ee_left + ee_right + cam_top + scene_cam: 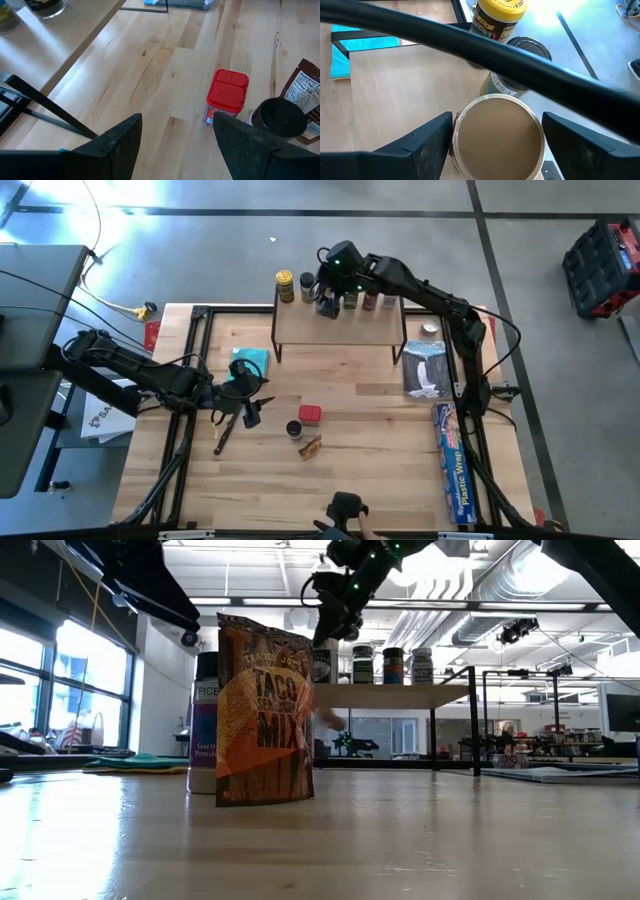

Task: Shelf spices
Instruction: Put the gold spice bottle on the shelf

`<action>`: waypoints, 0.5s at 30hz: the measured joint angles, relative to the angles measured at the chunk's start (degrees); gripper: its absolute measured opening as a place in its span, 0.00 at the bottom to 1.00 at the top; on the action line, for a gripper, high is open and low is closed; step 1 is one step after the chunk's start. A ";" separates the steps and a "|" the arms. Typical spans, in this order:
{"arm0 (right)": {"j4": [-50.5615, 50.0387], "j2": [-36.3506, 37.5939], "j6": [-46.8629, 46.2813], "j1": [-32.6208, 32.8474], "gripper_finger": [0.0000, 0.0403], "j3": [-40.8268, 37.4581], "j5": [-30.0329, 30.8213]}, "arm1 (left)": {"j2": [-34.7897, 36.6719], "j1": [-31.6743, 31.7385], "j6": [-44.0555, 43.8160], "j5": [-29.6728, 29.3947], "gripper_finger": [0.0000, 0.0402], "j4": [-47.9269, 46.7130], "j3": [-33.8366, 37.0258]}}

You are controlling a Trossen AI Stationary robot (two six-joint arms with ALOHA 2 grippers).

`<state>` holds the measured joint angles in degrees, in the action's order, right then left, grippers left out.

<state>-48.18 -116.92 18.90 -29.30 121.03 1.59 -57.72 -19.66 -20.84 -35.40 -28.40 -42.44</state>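
Shelf (338, 328): low riser, pale wood rectangular top on thin black metal legs, stood at the far side of the butcher-block table (350, 480). A row of small round jars ran along its back edge; in the high view the arm partly covered them and their lids were hard to tell apart.

Yellow-lidded jar (285, 285): round, glossy lid, at the shelf's far left corner.

Tan-lidded jar (496, 136): round, flat matte lid, on the shelf top. The right gripper (327, 298) sat over it with fingers apart on either side; contact with the sides could not be made out. A black-lidded jar (525, 52) stood just behind, partly crossed by a dark cable.

Red box (227, 97): small, squarish, hinged plastic lid, upright on the table near its middle.

Black-lidded jar (281, 116): round, just beside the red box.

Taco seasoning packet (264, 712): brown-orange, crinkled foil-like pouch, next to the black-lidded jar; cut off at the edge in the left wrist view.

Left gripper (240, 402): well above the table beside the teal cloth (250, 362), fingers spread, nothing between them.

Blue plastic-wrap box (455, 465): long, cardboard, along the table's right edge.
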 joint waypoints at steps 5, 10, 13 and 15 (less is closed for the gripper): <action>-0.07 0.00 2.53 0.03 0.75 -0.02 4.85 | -0.02 0.00 0.00 0.00 0.59 0.00 0.00; -0.03 -0.02 4.73 -0.31 0.75 -0.02 5.88 | -0.02 0.00 0.00 0.00 0.59 0.00 0.00; 0.00 -0.02 6.77 -0.70 0.75 -0.02 5.80 | 0.00 0.00 0.00 0.00 0.59 0.00 0.00; 0.02 -0.02 7.78 -1.02 0.75 -0.02 5.78 | -0.01 0.00 -0.01 0.00 0.59 0.00 0.00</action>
<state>-48.16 -116.95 26.68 -30.32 121.01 7.37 -57.72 -19.66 -20.85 -35.40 -28.40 -42.44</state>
